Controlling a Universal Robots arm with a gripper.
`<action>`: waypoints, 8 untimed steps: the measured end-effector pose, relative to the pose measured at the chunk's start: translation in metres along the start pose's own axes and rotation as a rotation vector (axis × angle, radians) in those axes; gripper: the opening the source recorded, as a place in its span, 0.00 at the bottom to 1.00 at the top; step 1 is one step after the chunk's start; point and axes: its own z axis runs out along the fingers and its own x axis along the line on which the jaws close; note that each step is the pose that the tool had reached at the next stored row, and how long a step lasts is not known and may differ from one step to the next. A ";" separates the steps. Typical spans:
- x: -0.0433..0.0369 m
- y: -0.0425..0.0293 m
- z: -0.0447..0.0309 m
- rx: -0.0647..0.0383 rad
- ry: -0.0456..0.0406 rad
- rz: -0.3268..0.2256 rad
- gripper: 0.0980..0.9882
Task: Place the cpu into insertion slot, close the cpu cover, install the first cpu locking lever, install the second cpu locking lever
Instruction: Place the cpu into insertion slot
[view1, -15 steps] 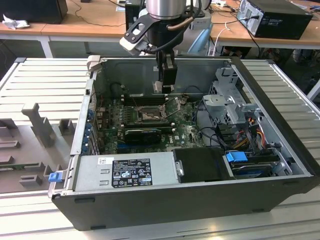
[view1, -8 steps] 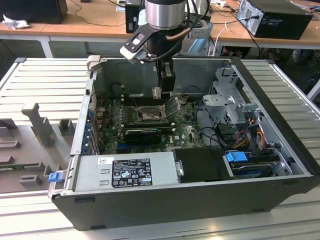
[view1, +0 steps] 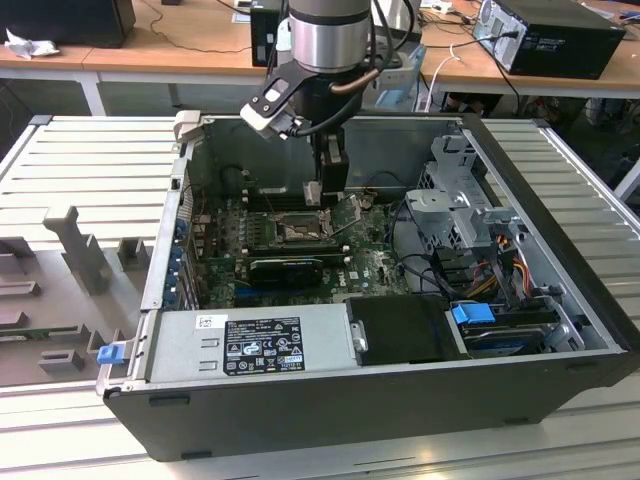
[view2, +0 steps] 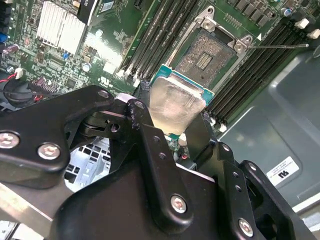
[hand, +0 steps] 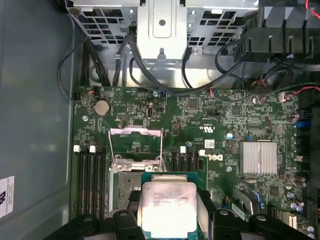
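My gripper (view2: 172, 119) is shut on the cpu (view2: 176, 102), a flat silver square with a green rim, its black fingers (hand: 124, 220) pinching two opposite edges. It hangs a little above the green board inside the open computer case, as the exterior view shows for the gripper (view1: 322, 192). The insertion slot (view2: 206, 57) lies bare, its greyish pin field exposed, just beyond the chip; in the first wrist view the cpu (hand: 169, 207) overlaps part of the insertion slot (hand: 124, 187). The cpu cover (hand: 136, 131) is swung open beside the socket. A thin locking lever (view2: 280, 46) juts out free.
Black memory sticks (view2: 160, 30) flank the socket on both sides. A ribbed silver heatsink (hand: 259, 157) sits on the board. Drive cage (view1: 455, 205), cables (view1: 425, 265) and the power supply (view1: 260, 340) crowd the case; its metal walls (view1: 540, 190) close in all round.
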 end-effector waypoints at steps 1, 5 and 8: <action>0.0000 -0.0001 0.0016 0.001 0.0000 0.000 0.48; 0.0002 -0.0006 0.0080 0.003 0.0000 0.000 0.48; 0.0024 -0.0014 0.0136 0.007 -0.0002 0.000 0.48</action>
